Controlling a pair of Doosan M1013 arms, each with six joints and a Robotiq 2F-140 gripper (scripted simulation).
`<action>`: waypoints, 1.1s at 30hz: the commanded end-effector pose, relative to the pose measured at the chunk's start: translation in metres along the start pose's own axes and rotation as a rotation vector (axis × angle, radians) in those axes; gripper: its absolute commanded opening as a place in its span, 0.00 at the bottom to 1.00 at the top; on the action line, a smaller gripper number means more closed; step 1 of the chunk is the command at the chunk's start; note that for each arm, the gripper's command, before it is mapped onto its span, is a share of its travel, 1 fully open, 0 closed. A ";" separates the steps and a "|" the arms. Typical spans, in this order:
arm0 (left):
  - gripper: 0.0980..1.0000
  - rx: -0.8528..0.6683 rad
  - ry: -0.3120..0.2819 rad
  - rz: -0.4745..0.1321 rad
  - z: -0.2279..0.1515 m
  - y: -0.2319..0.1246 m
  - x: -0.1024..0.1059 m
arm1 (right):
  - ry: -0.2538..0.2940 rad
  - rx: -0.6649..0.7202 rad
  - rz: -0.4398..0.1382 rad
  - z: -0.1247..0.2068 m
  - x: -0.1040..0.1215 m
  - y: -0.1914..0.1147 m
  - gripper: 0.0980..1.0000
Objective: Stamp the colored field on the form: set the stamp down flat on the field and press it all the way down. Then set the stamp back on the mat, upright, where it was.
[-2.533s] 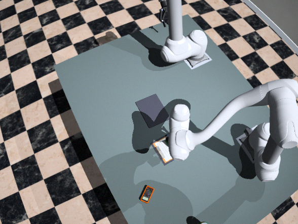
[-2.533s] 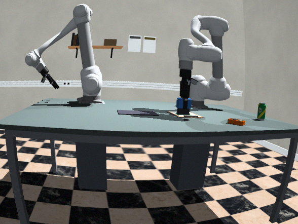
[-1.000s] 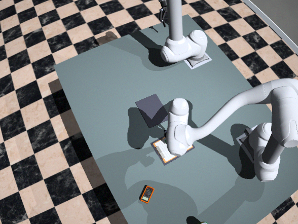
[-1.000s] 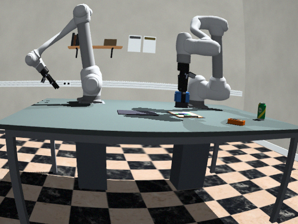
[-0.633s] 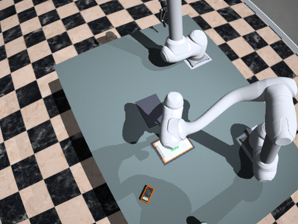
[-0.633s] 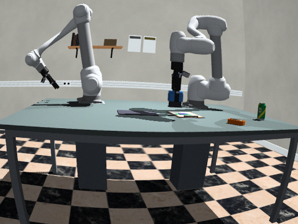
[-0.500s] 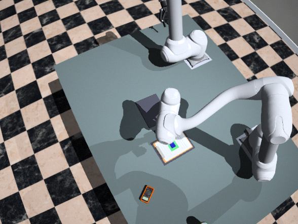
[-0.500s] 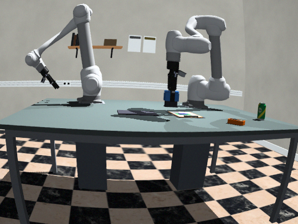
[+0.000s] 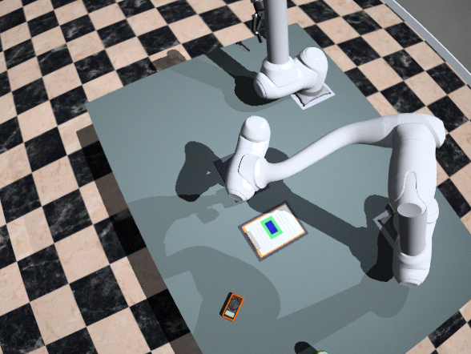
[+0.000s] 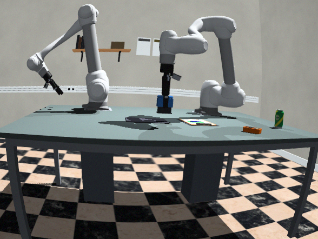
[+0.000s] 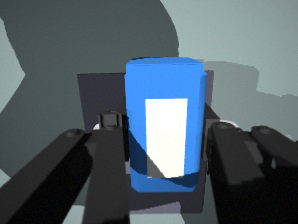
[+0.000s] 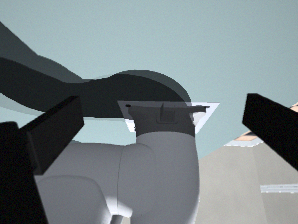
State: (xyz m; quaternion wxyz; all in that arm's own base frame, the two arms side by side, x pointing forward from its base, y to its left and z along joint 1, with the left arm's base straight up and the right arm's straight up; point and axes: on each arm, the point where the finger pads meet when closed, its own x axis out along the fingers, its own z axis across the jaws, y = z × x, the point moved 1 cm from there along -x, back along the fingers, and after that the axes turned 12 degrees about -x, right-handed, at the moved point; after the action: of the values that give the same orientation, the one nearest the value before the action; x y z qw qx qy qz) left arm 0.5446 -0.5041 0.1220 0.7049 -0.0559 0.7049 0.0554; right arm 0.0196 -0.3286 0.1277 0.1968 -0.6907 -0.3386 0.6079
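Top view: the left arm (image 9: pixel 247 162) (image 10: pixel 186 44) covers the stamp (image 10: pixel 160 101) (image 11: pixel 165 125), the left claw (image 10: pixel 165 101) (image 11: pixel 160 106) and part of the mat (image 9: pixel 224 160) (image 10: pixel 147 119) (image 11: pixel 100 90).
Left wrist view: the stamp's blue body blocks the middle of the mat; its underside is out of sight.
Top view's bottom edge: cuts off the can (image 9: pixel 322 352) (image 10: pixel 279 118).
Stamp: upright between the left claw's fingers, a finger on each side, and off the table; it looks to be above the mat, though the exterior view is too low and flat to place it surely.
Left claw: partly closed, gripping the stamp, pointing down.
Form (image 9: pixel 294 226) (image 10: pixel 186 121): beside the mat, with a blue block inside its green field (image 9: pixel 271 227) (image 10: pixel 197 121).
Right claw (image 9: pixel 259 39) (image 10: pixel 60 92) (image 12: pixel 165 109): wide open, holding nothing.

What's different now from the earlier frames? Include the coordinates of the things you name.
The left gripper (image 10: pixel 165 95) (image 11: pixel 160 106) has carried the blue stamp (image 10: pixel 162 102) (image 11: pixel 165 80) up off the form (image 9: pixel 294 224) (image 10: pixel 189 123) and across above the dark mat (image 9: pixel 221 161) (image 10: pixel 132 119) (image 11: pixel 100 90). The form's field now shows a blue mark (image 9: pixel 271 227) (image 10: pixel 197 121). Nothing was let go. The right gripper (image 10: pixel 61 93) (image 12: pixel 162 109), orange meter (image 9: pixel 233 307) (image 10: pixel 252 130) and green can (image 10: pixel 279 118) stayed put.
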 end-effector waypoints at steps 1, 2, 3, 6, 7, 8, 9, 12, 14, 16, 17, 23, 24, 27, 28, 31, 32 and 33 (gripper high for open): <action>0.16 0.009 -0.001 0.000 -0.007 -0.026 0.000 | 0.000 0.000 0.001 0.000 0.000 0.000 1.00; 0.16 0.011 -0.001 0.000 -0.010 -0.033 0.000 | 0.000 0.000 0.001 0.000 0.000 0.000 1.00; 0.16 0.011 -0.001 0.000 -0.010 -0.033 0.000 | 0.000 0.000 0.001 0.000 0.000 0.000 1.00; 0.16 0.016 -0.001 0.000 -0.014 -0.045 0.000 | 0.000 0.000 0.001 0.000 0.000 0.000 1.00; 0.16 0.018 -0.001 0.000 -0.016 -0.050 0.001 | 0.000 0.000 0.001 0.000 0.000 0.000 1.00; 0.16 0.019 -0.001 0.000 -0.018 -0.055 0.001 | 0.000 0.000 0.001 0.000 0.000 0.000 1.00; 0.16 0.021 -0.001 0.000 -0.020 -0.060 0.001 | 0.000 0.000 0.001 0.000 0.000 0.000 1.00; 0.16 0.026 -0.001 0.000 -0.026 -0.072 0.002 | 0.000 0.000 0.001 0.000 0.000 0.000 1.00; 0.16 0.028 -0.001 0.000 -0.028 -0.079 0.002 | 0.000 0.000 0.001 0.000 0.000 0.000 1.00; 0.16 0.030 -0.001 0.000 -0.031 -0.083 0.002 | 0.000 0.000 0.001 0.000 0.000 0.000 1.00; 0.16 0.030 -0.001 0.000 -0.031 -0.085 0.002 | 0.000 0.000 0.001 0.000 0.000 0.000 1.00; 0.16 0.032 -0.001 0.000 -0.034 -0.090 0.003 | 0.000 0.000 0.001 0.000 0.000 0.000 1.00; 0.16 0.032 -0.001 0.000 -0.034 -0.090 0.003 | 0.000 0.000 0.001 0.000 0.000 0.000 1.00; 0.16 0.033 -0.001 0.000 -0.034 -0.091 0.003 | 0.000 0.000 0.001 0.000 0.000 0.000 1.00; 0.16 0.033 -0.001 0.000 -0.034 -0.091 0.003 | 0.000 0.000 0.001 0.000 0.000 0.000 1.00; 0.16 0.033 -0.001 0.000 -0.034 -0.091 0.003 | 0.000 0.000 0.001 0.000 0.000 0.000 1.00; 0.16 0.033 -0.001 0.000 -0.034 -0.091 0.003 | 0.000 0.000 0.001 0.000 0.000 0.000 1.00; 0.16 0.033 -0.001 0.000 -0.034 -0.091 0.003 | 0.000 0.000 0.001 0.000 0.000 0.000 1.00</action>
State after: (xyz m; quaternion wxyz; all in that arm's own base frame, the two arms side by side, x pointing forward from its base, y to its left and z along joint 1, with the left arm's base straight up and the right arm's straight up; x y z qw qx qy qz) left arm 0.5248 -0.5991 0.1184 0.7057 -0.0442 0.7058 0.0442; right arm 0.0196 -0.3286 0.1277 0.1968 -0.6907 -0.3386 0.6079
